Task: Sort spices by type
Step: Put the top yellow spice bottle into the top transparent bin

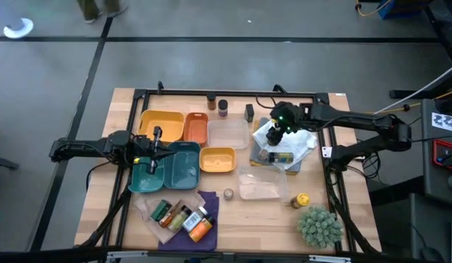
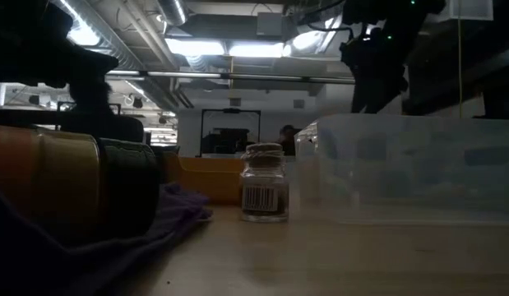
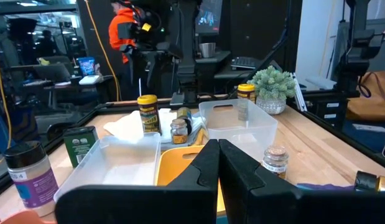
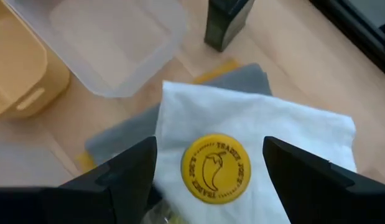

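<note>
A spice jar with a yellow cap (image 4: 216, 168) stands on a white cloth (image 1: 288, 142) toward the table's far right. My right gripper (image 4: 211, 169) is open above it, one finger on either side of the cap, touching nothing. More spice bottles (image 1: 183, 217) lie on a purple cloth (image 1: 211, 201) at the near edge. A small jar (image 2: 264, 193) stands upright mid-table, and a yellow-capped jar (image 1: 302, 199) stands near the plant. My left gripper (image 3: 218, 157) is shut and empty over the teal trays (image 1: 174, 166).
Yellow (image 1: 161, 124) and orange (image 1: 196, 127) trays, a small yellow tray (image 1: 217, 159) and two clear tubs (image 1: 227, 134) (image 1: 262, 183) fill the middle. Jars (image 1: 223, 108) and a dark box (image 1: 249, 112) stand along the far edge. A spiky green plant (image 1: 318, 225) sits at the near right corner.
</note>
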